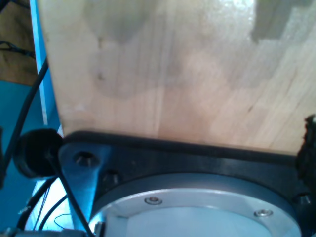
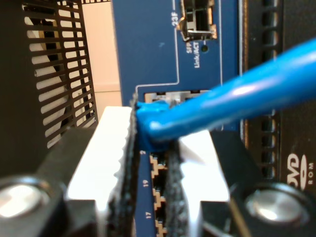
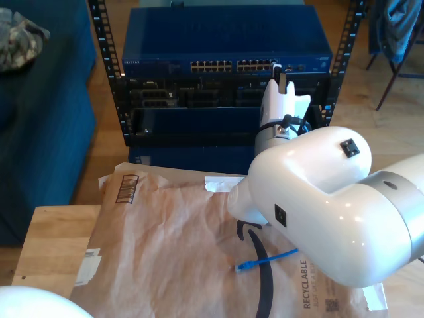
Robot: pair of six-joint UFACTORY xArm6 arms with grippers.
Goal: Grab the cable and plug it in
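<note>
The cable (image 2: 247, 94) is thin and bright blue. My second gripper (image 2: 150, 148) is shut on its plug end, held right at a port opening (image 2: 170, 95) on the blue switch face (image 2: 148, 49). Whether the plug is seated I cannot tell. In the exterior view the second gripper (image 3: 279, 74) reaches the right end of the port row (image 3: 232, 65) on the blue switch (image 3: 225, 36). The cable's other plug (image 3: 242, 266) lies on brown paper, and the white arm (image 3: 318, 199) hides most of its run.
Black rack units (image 3: 199, 99) sit under the switch between perforated rails (image 3: 106, 53). A brown paper mailer (image 3: 165, 252) covers the wooden table (image 3: 46, 238). A blue sofa (image 3: 40, 119) stands at the exterior view's left. The first wrist view looks at a wood board (image 1: 173, 74) and a round metal flange (image 1: 197, 212).
</note>
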